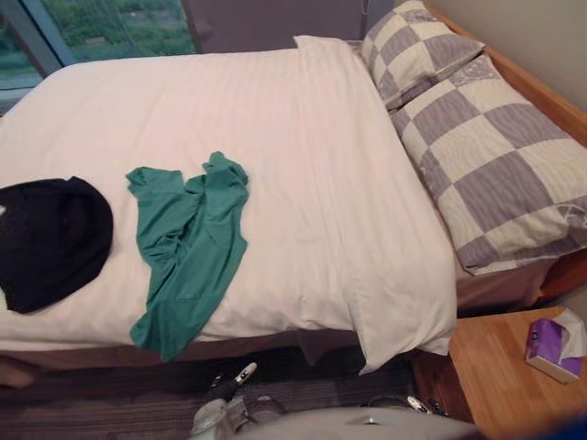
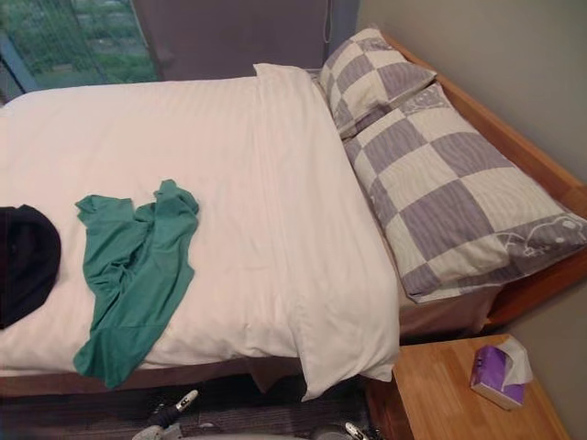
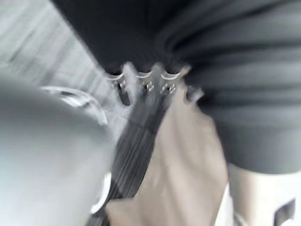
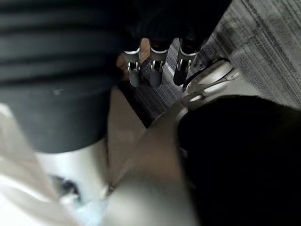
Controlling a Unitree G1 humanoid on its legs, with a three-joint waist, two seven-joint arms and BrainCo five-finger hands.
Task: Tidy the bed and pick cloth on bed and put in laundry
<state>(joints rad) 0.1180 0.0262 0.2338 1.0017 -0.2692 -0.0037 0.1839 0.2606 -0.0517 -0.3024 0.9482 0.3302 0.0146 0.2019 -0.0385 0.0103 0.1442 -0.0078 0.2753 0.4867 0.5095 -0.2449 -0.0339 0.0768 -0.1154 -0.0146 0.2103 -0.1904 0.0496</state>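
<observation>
Two cloths (image 1: 188, 247), two pillows (image 1: 500, 165), one tissue box (image 1: 555, 348).

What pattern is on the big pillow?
The big fabric pillow has large grey and cream checks, clearest in the right eye view.

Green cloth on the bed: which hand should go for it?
Left, probably. The green cloth lies on the left part of the bed, its tail draped over the near edge. The left hand hangs low just right of that tail; the right hand is off by the nightstand.
</observation>
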